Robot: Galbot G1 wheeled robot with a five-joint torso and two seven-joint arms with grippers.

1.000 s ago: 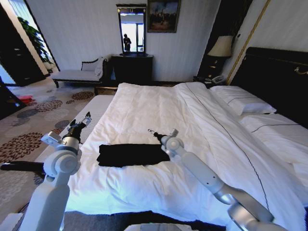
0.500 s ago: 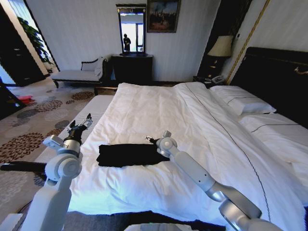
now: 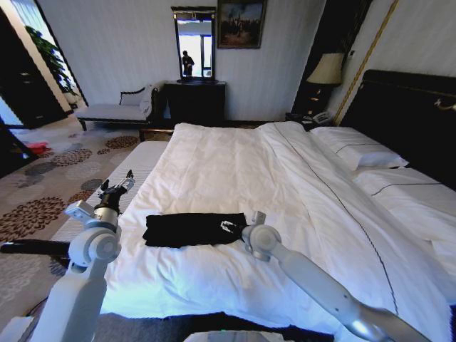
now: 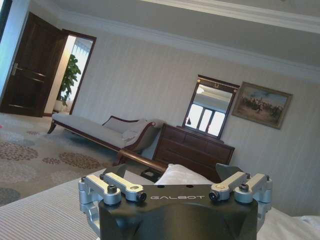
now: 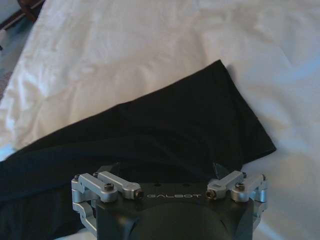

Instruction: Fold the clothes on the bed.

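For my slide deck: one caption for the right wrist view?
Right gripper poised over the folded black T-shirt on the white duvet.

Hotel-style bedroom, double bed (image 3: 235,164), chaise (image 3: 114,108), mirror (image 3: 194,43), lamp (image 3: 327,69)

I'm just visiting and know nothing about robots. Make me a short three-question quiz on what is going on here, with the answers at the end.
1. True or false: the black T-shirt lies spread out flat to its full shape on the bed.
2. Which gripper is over the shirt? A) left gripper B) right gripper C) both
3. Fill in: the left gripper is held in the air beside the edge of the ____.

Key
1. False. It lies as a narrow folded band on the white duvet.
2. B. The right gripper is at the band's end, and the right wrist view looks down on the black cloth.
3. bed.
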